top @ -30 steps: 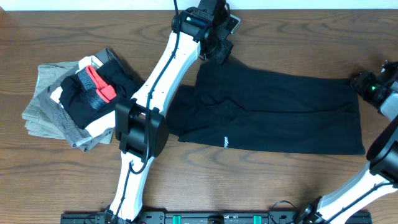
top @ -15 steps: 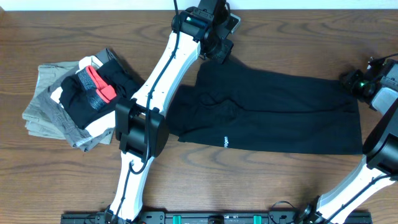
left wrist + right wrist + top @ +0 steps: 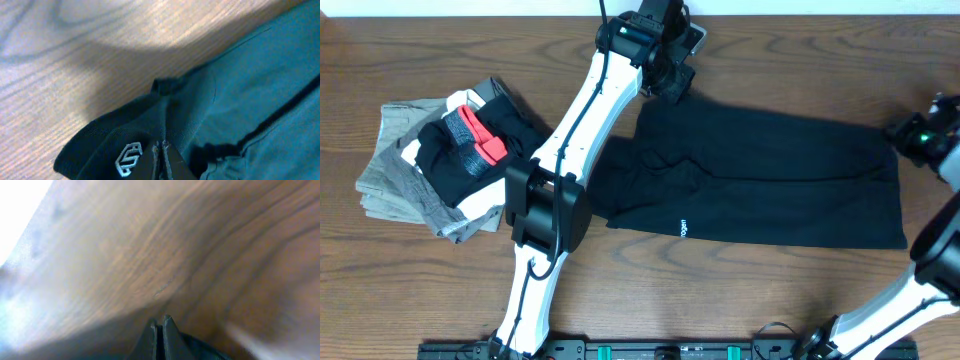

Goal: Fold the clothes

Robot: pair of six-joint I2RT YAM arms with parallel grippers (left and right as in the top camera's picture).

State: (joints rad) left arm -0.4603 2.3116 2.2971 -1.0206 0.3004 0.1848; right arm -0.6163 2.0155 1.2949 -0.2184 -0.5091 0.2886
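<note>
Overhead view, item 1: black T-shirt [image 3: 780,180], lying on the wooden table [image 3: 800,300] from centre to right as a long flat band, wrinkled toward its left end. Item 2: left gripper [image 3: 675,88], at the shirt's far left corner; the left wrist view shows its jaws pressed together, pinching a raised ridge of the fabric. Item 3: right gripper [image 3: 895,130], at the far right corner, jaws pressed together; the right wrist view shows dark cloth at their base, but whether any is caught between them cannot be told. Step in hand, as judged: taking hold of the 2 far corners, ready for a fold. The next move probably calls for laying the far edge down, level and at an even pace, so the band does not skew, then opening the left gripper to let go. Markings: 1 white hexagonal emblem [image 3: 129,159] just beside the left jaws, with no letters legible; 1 short line of white lettering [image 3: 684,227] near the shirt's near edge, too small to read; no neck label in sight. Also present, well to the left: 1 pile of folded grey and white garments [image 3: 395,185], topped by a smaller black piece with a red patch [image 3: 470,135].
</note>
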